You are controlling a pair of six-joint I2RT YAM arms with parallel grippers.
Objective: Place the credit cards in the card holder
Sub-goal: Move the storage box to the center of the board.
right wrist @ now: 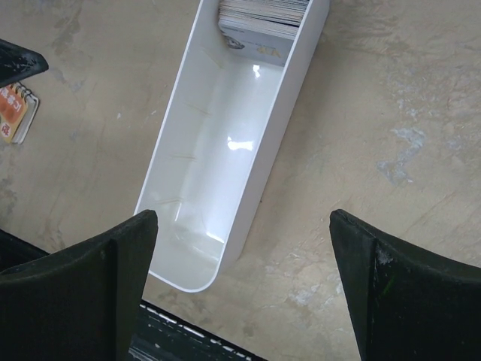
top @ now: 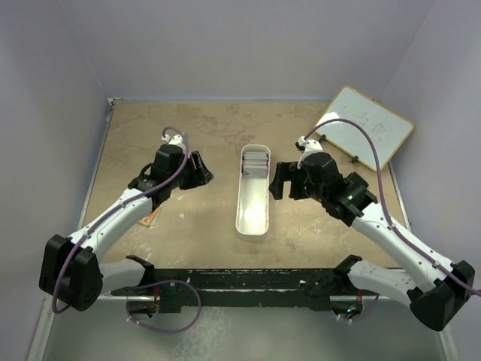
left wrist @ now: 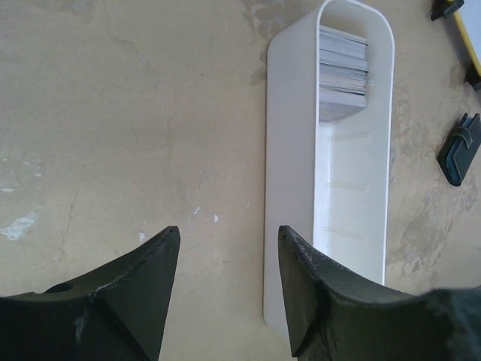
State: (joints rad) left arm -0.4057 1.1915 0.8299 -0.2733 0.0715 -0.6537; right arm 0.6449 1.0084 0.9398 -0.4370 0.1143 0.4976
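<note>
Your left gripper [left wrist: 228,235] stands partly open and empty over the tan table [left wrist: 113,113], just left of the long white plastic tray [left wrist: 289,150]. The grey-silver credit cards [left wrist: 343,69] sit stacked at the tray's far end, ahead of your fingers. The small black folding card holder [left wrist: 460,150] lies on the tray's other side. Your right gripper [right wrist: 243,218] gapes wide, holding nothing.

The stack of grey-silver plastic cards [right wrist: 263,11] at the far end of the long white oblong tray [right wrist: 179,143] runs off the top edge of the right wrist view. The small orange spiral notepad [right wrist: 13,113] is cut by that view's left edge, and from above the left arm [top: 120,210] partly covers it. The scribbles on the wood-framed whiteboard [top: 366,125] are too faint to read.
</note>
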